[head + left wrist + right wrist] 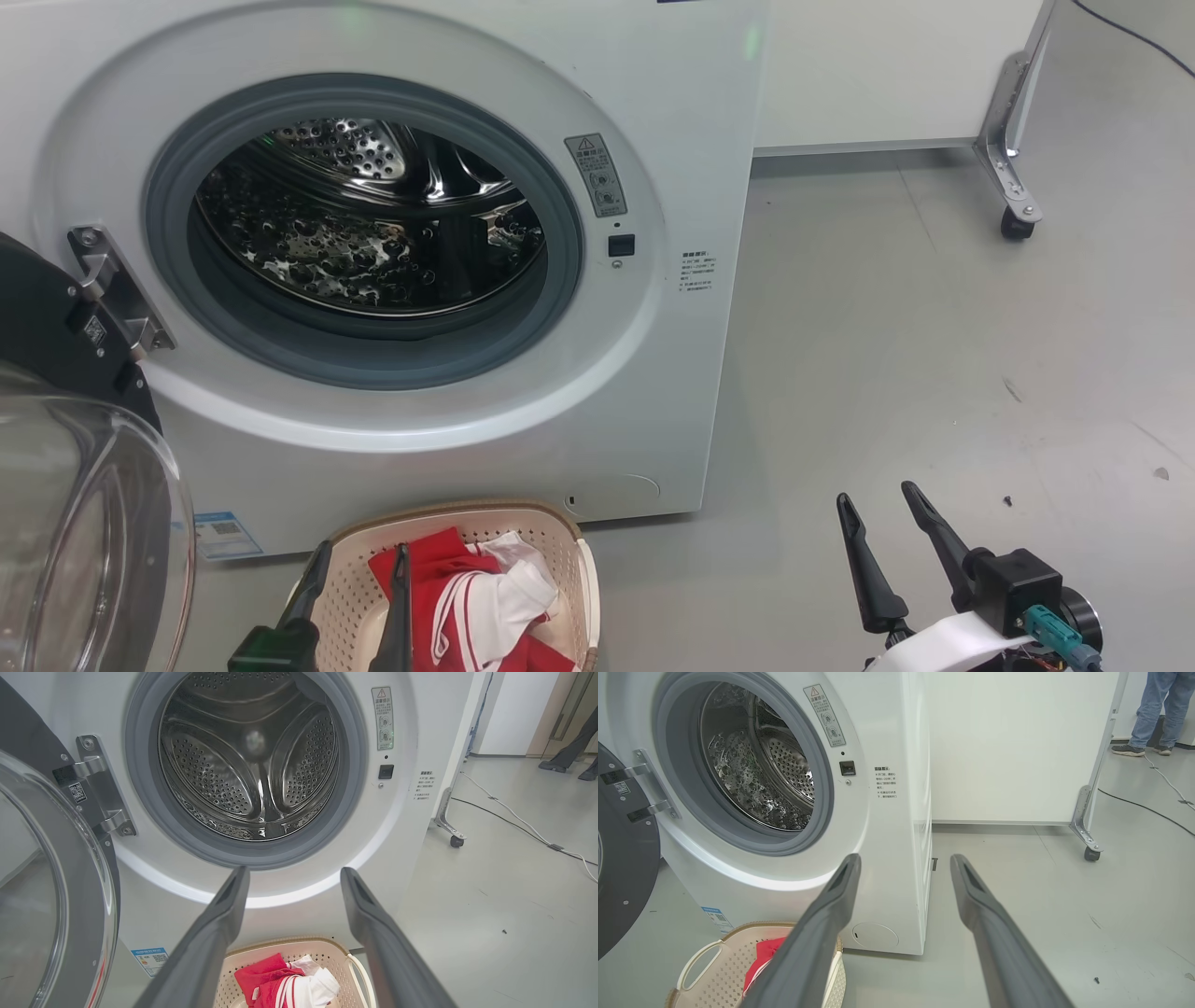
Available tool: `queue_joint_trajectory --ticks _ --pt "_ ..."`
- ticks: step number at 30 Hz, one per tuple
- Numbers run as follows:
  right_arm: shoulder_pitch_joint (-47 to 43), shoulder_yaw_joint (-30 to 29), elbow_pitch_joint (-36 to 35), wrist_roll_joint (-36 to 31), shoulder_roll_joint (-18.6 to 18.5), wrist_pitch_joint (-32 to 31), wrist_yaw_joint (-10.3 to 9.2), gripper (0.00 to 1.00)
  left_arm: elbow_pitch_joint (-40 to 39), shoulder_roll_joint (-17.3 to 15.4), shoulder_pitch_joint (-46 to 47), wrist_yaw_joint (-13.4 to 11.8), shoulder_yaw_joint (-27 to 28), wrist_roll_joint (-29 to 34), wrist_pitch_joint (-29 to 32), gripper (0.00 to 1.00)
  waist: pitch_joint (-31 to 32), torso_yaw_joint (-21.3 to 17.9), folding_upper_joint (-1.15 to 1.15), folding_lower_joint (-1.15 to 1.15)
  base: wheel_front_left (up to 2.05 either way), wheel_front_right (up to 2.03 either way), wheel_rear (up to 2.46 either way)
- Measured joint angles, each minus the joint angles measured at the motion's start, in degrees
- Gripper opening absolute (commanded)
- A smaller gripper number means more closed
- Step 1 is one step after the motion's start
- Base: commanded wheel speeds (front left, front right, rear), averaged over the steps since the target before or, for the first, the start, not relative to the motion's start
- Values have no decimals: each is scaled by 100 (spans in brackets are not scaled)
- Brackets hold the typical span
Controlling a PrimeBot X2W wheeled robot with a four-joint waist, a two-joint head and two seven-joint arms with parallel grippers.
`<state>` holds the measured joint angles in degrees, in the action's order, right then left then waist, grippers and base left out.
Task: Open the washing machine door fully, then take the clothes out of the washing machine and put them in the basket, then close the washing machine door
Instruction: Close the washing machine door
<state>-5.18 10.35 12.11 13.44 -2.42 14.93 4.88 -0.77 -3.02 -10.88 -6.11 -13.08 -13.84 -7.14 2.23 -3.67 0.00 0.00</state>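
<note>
Left tool and right tool spread, empty; clothes in near basket, drum bare; likely next: swing left-hung door shut.

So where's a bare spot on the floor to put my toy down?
The grey floor is bare to the right of the washing machine, between the white wheeled panel and the right end effector. It is crowded in front of the machine: the open door, the basket of clothes and the left end effector sit there.

Way into the washing machine looks open; the washing machine door juts out at its left
</note>
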Motion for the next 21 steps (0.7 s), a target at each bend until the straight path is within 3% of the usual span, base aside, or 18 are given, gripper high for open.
queue_joint_trajectory --ticks 21 --pt "1 0 -25 0 0 0 0 100 -205 -35 -34 -13 -35 133 129 100 -24 -5 0 0 -102 102 0"
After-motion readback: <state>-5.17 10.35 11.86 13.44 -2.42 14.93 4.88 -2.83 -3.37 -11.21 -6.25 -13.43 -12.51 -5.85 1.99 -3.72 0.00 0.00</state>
